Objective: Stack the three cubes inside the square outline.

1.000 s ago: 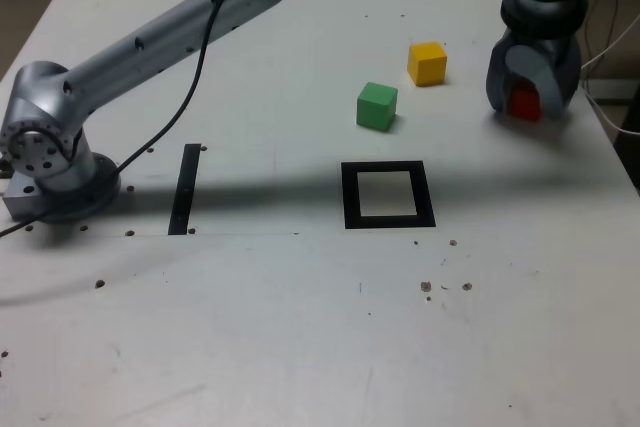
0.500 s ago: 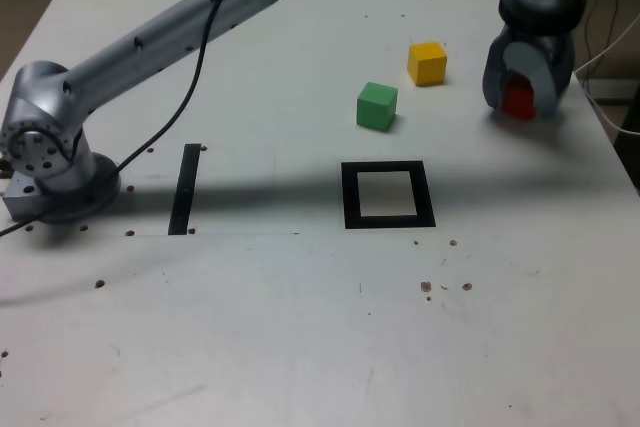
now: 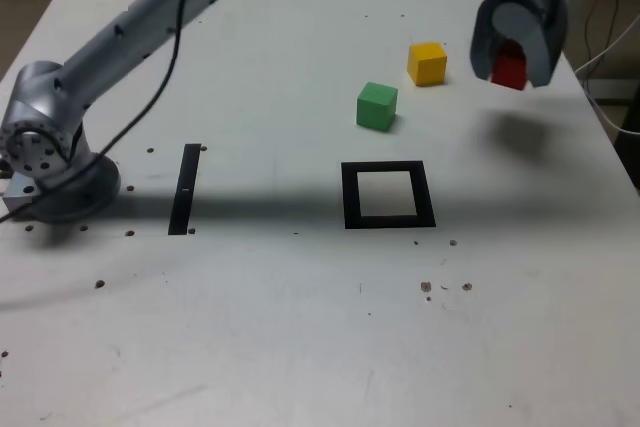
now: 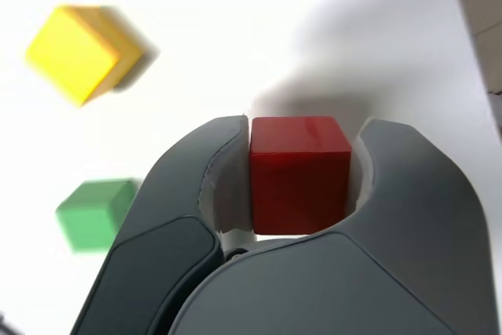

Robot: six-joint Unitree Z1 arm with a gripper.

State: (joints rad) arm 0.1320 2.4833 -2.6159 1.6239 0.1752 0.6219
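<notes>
Where the white counter (image 3: 300,347) lies nearest, only dark specks are seen. Beyond, the square outline (image 3: 388,195) lies unoccupied, a black strip (image 3: 185,188) well apart at the exterior view's left. Farther back, the green cube (image 3: 377,106) and yellow cube (image 3: 427,63) stand near each other. Farthest right, the red cube (image 3: 509,70) is clamped between the jaws of the gripper (image 3: 516,57), raised clear of the counter.

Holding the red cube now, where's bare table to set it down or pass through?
The square outline's white centre is bare, as is the table nearer the camera. It is crowded only around the green cube and yellow cube.
</notes>
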